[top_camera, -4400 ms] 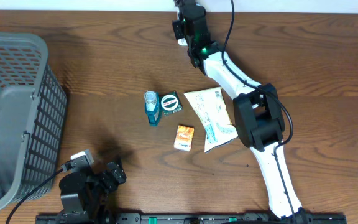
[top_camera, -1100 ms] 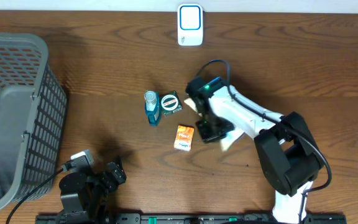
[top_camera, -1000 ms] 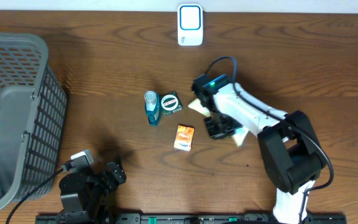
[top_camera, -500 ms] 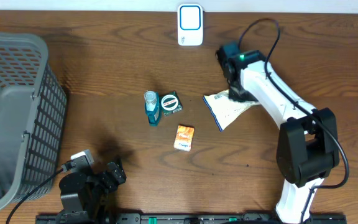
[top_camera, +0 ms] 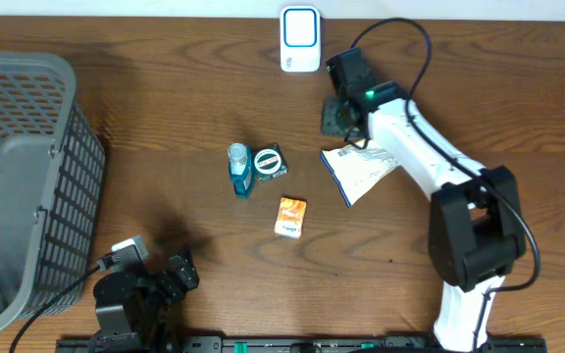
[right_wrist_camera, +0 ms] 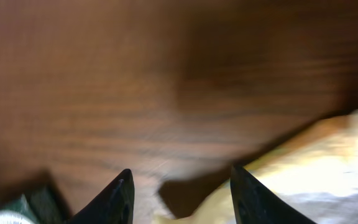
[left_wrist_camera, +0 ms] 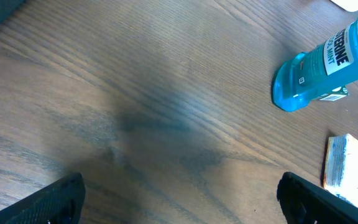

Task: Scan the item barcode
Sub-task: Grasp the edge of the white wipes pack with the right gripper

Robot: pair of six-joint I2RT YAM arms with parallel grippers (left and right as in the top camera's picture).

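Packet [top_camera: 361, 172] flat on table [top_camera: 165, 108]; only overhead shows whole scanner [top_camera: 300, 39]; left, right jaws parted, empty.

White printed packet [top_camera: 359, 169] lying flat, apart from white scanner [top_camera: 300, 39].

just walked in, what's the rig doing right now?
Barcode scan job. The right arm's fingers hang open and empty above the table, between the white scanner and the white packet, which lies flat and ungripped. The left arm's fingers are open too, parked at the basket side and touching nothing.
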